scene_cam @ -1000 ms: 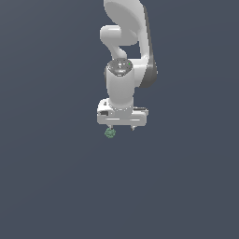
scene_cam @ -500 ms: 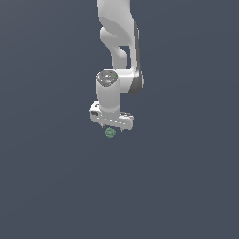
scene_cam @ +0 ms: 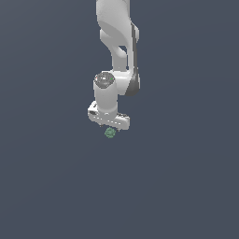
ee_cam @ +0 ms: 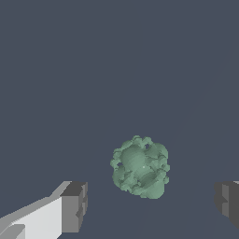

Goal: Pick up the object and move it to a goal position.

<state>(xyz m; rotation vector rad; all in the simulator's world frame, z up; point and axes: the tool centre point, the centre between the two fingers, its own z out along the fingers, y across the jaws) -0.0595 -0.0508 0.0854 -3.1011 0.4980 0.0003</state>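
Gripper [scene_cam: 110,128] lowered since half a second ago, jaws spread wide, nothing held; dark pads [ee_cam: 74,206] well apart, flanking bumpy green object [ee_cam: 140,166], untouched. In exterior view, object [scene_cam: 109,133] just beneath the white hand, on plain grey ground. Approach nearly complete; closing likely next, lift and transfer pending.

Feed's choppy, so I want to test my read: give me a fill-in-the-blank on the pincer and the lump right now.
1. The pincer is ____, with a wide gap between its fingers.
2. The lump is ____ in colour.
3. In the wrist view, the lump lies ____ the two fingers, touching neither.

Missing words: open; green; between
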